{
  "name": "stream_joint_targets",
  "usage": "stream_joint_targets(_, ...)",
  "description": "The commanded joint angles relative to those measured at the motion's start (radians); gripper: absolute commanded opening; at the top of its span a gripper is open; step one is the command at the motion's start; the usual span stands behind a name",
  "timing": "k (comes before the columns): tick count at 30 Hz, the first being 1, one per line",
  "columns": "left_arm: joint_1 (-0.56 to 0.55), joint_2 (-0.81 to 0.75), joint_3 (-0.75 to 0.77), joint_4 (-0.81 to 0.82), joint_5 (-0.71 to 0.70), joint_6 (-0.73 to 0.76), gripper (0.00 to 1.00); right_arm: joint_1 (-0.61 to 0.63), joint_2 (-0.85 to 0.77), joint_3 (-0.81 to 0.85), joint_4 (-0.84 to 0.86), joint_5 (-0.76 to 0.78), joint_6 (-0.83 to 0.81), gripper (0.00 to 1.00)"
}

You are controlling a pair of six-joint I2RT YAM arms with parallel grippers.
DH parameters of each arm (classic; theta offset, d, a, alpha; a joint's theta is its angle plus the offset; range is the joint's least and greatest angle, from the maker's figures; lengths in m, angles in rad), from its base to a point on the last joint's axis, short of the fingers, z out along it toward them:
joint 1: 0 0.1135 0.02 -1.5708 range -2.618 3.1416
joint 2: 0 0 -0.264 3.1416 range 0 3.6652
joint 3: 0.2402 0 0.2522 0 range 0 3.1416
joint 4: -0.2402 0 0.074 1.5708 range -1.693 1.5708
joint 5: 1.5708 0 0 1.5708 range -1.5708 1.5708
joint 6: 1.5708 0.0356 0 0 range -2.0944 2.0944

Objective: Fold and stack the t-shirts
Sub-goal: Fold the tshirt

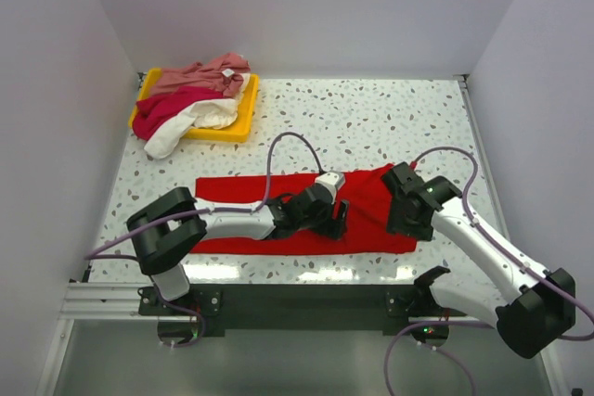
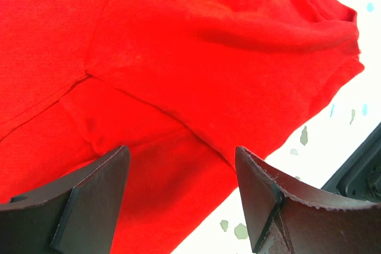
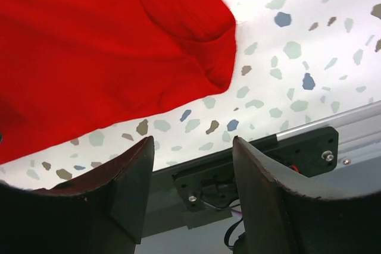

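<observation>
The speckled table (image 1: 371,118) fills the top view. The bright red t-shirt (image 1: 232,190) lies as a long flat band across its lower centre. At upper left, the yellow tray (image 1: 245,116) holds the dusty pink t-shirt (image 1: 200,76), crimson-magenta t-shirt (image 1: 162,110) and cream-white t-shirt (image 1: 181,134) in a heap. The left gripper (image 2: 180,153) hovers over the band's middle, jaws apart, gripping nothing; the right gripper (image 3: 191,142), at the band's right end, is likewise spread and empty
</observation>
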Motion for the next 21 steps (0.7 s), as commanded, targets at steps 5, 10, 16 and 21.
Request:
stream_joint_targets(5,0.071,-0.133,-0.011,-0.079,-0.074,-0.006,0.78,0.149,0.015,0.027,0.193,-0.033,0.032,0.55)
stream_joint_targets(10,0.229,-0.248,-0.109,-0.132,-0.065,0.005,0.79,0.253,0.151,0.039,0.329,-0.061,0.023,0.47)
stream_joint_targets(16,0.456,-0.354,-0.213,-0.182,-0.033,0.042,0.81,0.337,0.297,0.038,0.480,-0.093,0.021,0.42)
stream_joint_targets(21,0.585,-0.419,-0.274,-0.199,-0.010,0.058,0.81,0.364,0.409,0.039,0.522,-0.088,0.018,0.41)
